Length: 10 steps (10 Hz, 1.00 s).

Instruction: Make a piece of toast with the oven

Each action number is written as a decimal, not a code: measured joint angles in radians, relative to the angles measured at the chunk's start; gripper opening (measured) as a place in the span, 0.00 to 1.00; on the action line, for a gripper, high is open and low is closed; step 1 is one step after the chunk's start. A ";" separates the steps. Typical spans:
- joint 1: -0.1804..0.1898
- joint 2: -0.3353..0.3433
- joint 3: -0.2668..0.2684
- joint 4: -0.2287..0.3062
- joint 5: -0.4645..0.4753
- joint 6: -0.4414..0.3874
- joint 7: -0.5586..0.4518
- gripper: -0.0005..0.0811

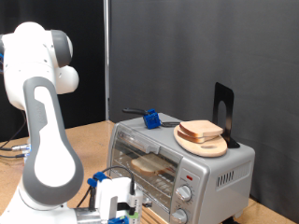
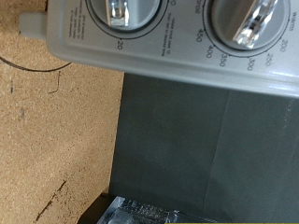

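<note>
The silver-grey oven (image 1: 177,163) stands at the exterior view's right. Through its glass door I see a single pale piece of toast (image 1: 149,166) lying on the wire rack inside. Its two round knobs (image 1: 186,194) sit at the front, right of the door. My gripper (image 1: 118,200) hangs low in front of the oven, near its lower left corner. In the wrist view the oven's control panel (image 2: 168,51) and both knobs (image 2: 254,21) fill the far edge. Only a blurred bit of the gripper (image 2: 140,213) shows. Nothing shows between the fingers.
A round wooden board (image 1: 211,147) with a pile of bread slices (image 1: 200,131) lies on the oven's top, beside a blue-handled tool (image 1: 149,119) and a black upright stand (image 1: 223,107). The oven stands on a cork tabletop (image 2: 51,131).
</note>
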 joint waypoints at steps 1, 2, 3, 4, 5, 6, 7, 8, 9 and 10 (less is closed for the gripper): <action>0.008 0.003 0.003 0.000 0.006 0.019 -0.001 0.84; 0.016 0.009 0.007 0.000 0.008 0.034 -0.003 0.84; 0.022 0.016 0.011 0.001 0.009 0.041 -0.006 0.84; 0.025 0.021 0.018 0.001 0.011 0.043 -0.011 0.84; 0.027 0.023 0.024 -0.002 0.014 0.044 -0.014 0.84; 0.028 0.023 0.032 -0.007 0.015 0.044 -0.016 0.84; 0.029 0.023 0.040 -0.013 0.018 0.044 -0.018 0.84; 0.031 0.023 0.046 -0.020 0.022 0.052 -0.019 0.84; 0.036 0.023 0.051 -0.027 0.029 0.070 -0.020 0.84; 0.043 0.023 0.055 -0.032 0.037 0.093 -0.022 0.84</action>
